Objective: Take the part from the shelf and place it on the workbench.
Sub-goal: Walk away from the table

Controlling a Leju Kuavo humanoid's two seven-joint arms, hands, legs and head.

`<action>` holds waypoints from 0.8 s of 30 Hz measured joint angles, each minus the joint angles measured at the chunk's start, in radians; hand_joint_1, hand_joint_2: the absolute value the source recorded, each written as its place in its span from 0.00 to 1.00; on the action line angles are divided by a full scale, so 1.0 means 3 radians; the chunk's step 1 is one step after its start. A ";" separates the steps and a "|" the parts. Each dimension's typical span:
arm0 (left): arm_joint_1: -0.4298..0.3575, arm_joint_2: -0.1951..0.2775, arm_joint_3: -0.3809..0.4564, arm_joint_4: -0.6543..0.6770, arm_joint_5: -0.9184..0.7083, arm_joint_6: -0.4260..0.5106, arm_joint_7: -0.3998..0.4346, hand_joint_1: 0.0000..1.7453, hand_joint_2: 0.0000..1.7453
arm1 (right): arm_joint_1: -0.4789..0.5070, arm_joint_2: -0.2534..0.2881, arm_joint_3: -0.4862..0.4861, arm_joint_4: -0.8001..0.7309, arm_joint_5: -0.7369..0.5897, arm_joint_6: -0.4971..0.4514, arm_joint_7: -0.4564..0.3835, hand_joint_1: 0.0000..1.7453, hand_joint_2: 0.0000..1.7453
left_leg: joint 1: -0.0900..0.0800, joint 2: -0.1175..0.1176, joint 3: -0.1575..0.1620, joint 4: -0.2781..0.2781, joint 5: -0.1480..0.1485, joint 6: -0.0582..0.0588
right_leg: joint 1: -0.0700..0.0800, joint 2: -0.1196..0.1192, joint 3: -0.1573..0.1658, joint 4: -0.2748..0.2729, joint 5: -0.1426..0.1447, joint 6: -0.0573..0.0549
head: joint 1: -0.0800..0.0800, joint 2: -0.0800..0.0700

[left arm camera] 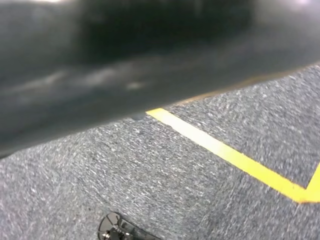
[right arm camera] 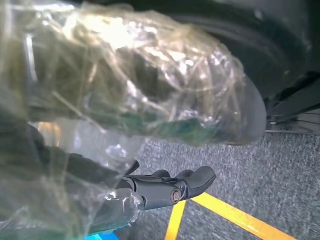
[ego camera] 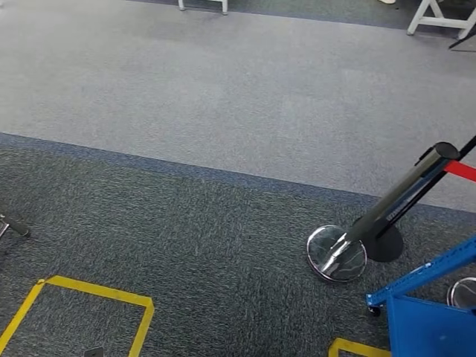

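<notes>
The site was an industrial workshop or test hall: grey carpet floor (ego camera: 224, 89) with yellow tape zones (ego camera: 95, 294), a barrier post (ego camera: 387, 208) (red belt attached), and a blue cart (ego camera: 426, 316).

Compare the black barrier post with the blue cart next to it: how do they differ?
The barrier post is black, round and slim; the blue cart is boxy with flat panels. The barrier post stands on a shiny disc base; the blue cart has a small wheel. Both stand on dark carpet.
</notes>
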 joint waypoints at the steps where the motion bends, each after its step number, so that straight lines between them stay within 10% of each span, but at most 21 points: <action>1: 0.0001 0.0000 0.0000 0.0000 0.0000 0.0001 0.0000 0.00 0.00 | 0.0002 0.0000 -0.0005 0.0000 0.0000 0.0000 0.0003 0.00 0.00 | -0.0003 0.0044 -0.0002 0.0000 -0.0001 0.0000 | -0.0004 -0.0011 -0.0047 0.0107 -0.0023 0.0008 | 0.0000 0.0000; 6: -0.0004 -0.0002 0.0000 0.0000 -0.0002 0.0006 0.0000 0.00 0.00 | 0.0005 -0.0010 -0.0015 0.0000 0.0004 -0.0003 0.0017 0.00 0.00 | -0.0025 0.0213 0.0028 0.0010 -0.0027 -0.0050 | 0.0004 -0.0224 0.0455 -0.0758 0.0373 -0.0021 | 0.0000 0.0000; 9: -0.0012 -0.0002 0.0000 0.0000 -0.0002 0.0003 0.0000 0.00 0.00 | 0.0008 -0.0016 -0.0016 0.0000 0.0016 -0.0008 0.0026 0.00 0.00 | -0.0029 0.0289 0.0050 0.0011 -0.0035 -0.0107 | 0.0022 -0.0197 0.0489 -0.0862 0.0401 -0.0078 | -0.0011 0.0000; 12: -0.0026 0.0000 -0.0001 0.0000 -0.0003 -0.0005 0.0000 0.00 0.00 | 0.0022 -0.0029 -0.0021 0.0000 0.0033 -0.0016 0.0038 0.00 0.00 | -0.0005 0.0148 0.0010 0.0162 -0.0171 -0.0163 | 0.0009 -0.0110 0.0506 -0.0890 0.0429 -0.0143 | -0.0023 0.0000; 16: -0.0005 0.0001 -0.0001 0.0000 -0.0005 -0.0011 0.0000 0.00 0.00 | 0.0015 -0.0040 -0.0031 -0.0001 0.0048 -0.0029 0.0044 0.00 0.00 | 0.0002 -0.0031 -0.0305 0.0868 -0.0498 -0.0175 | 0.0017 0.0037 0.0512 -0.0891 0.0445 -0.0176 | -0.0043 0.0000; 18: 0.0001 0.0006 -0.0001 0.0000 -0.0005 -0.0018 0.0000 0.00 0.00 | 0.0022 -0.0044 -0.0039 -0.0001 0.0056 -0.0041 0.0053 0.00 0.00 | 0.0002 -0.0046 -0.0292 0.0799 -0.0356 -0.0163 | 0.0023 0.0125 0.0519 -0.0888 0.0445 -0.0176 | -0.0044 0.0000; 21: 0.0000 0.0011 -0.0001 0.0000 -0.0008 -0.0030 -0.0002 0.00 0.00 | 0.0017 -0.0047 -0.0045 -0.0001 0.0065 -0.0055 0.0076 0.00 0.00 | 0.0012 -0.0204 -0.0057 0.0220 -0.0039 -0.0134 | 0.0030 0.0243 0.0514 -0.0871 0.0441 -0.0157 | -0.0045 0.0000; 24: -0.0005 0.0013 -0.0003 0.0000 -0.0014 -0.0031 -0.0007 0.00 0.00 | 0.0020 -0.0053 -0.0045 -0.0001 0.0072 -0.0058 0.0089 0.00 0.00 | 0.0011 -0.0245 0.0007 0.0035 -0.0027 -0.0105 | 0.0024 0.0331 0.0458 -0.0867 0.0453 -0.0096 | -0.0045 0.0000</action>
